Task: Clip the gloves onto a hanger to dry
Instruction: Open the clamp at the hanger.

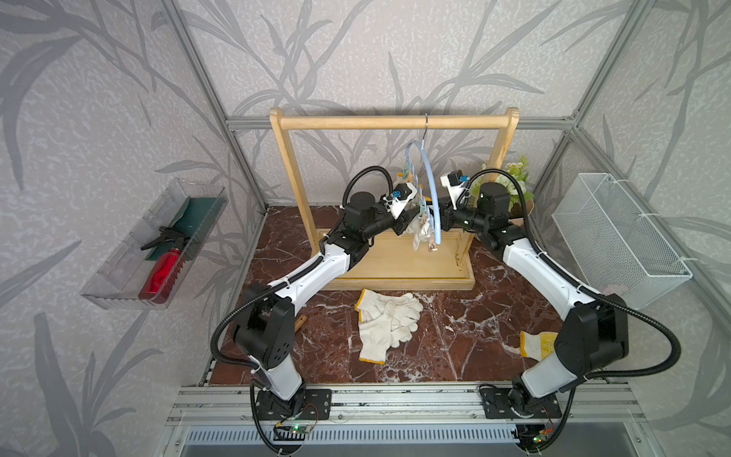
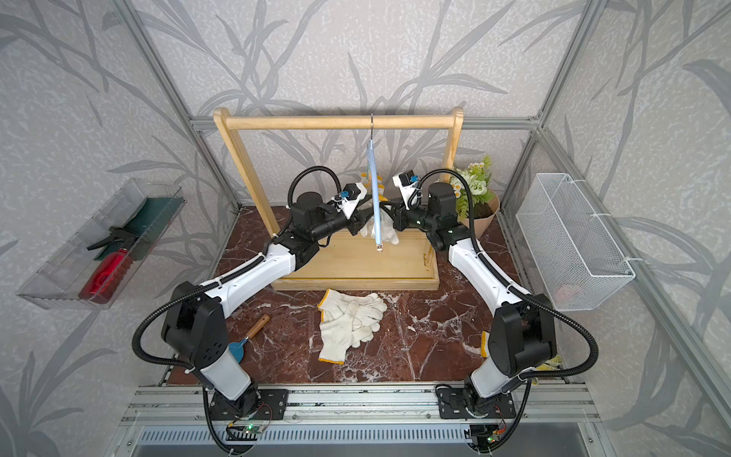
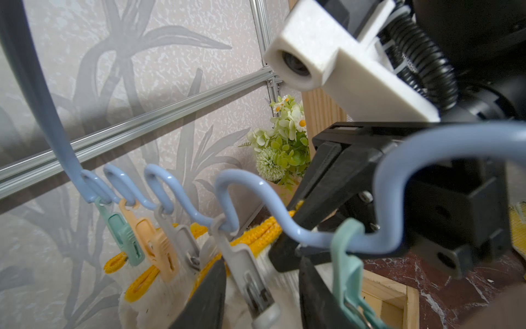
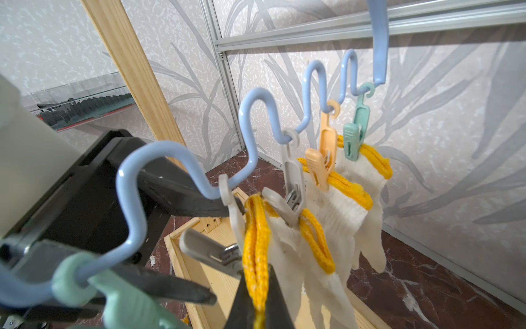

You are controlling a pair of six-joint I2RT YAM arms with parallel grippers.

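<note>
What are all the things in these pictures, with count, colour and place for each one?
rack: one, wooden, back of the table
hanger: one, blue, on the rack's bar
clips: five seen, green, orange, grey, on the hanger
hung gloves: three, white with yellow cuffs, clipped on the hanger
loose gloves: pile, white, on the table before the rack
patterned glove: one, yellow, beside the right arm
tool: one, blue with wooden handle, beside the left arm
flowers: one pot, green and white, back right
tray: one, clear, left wall
spray bottle: one, red, in the tray
basket: one, white wire, right wall
table: one, brown marble
left gripper: black, open around a grey clip
right gripper: black, shut on a fourth glove's cuff
</note>
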